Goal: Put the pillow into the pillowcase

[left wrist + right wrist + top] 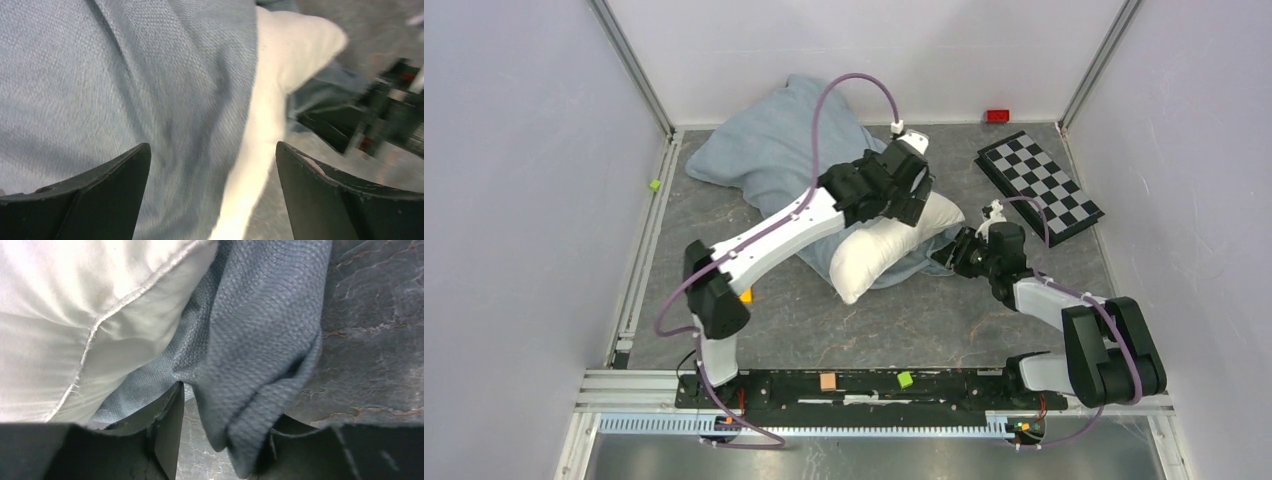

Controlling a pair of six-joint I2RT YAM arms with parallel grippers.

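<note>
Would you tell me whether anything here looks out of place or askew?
The pillow is only partly inside the pillowcase: its near end sticks out bare, the cloth bunched around it. Nothing looks damaged.

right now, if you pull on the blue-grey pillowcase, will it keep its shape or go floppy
Probably floppy: the pillowcase hangs in soft folds beside the pillow. Its coarse weave should grip rather than slip. Since it partly covers the pillow, a tug may drag the pillow too.
</note>
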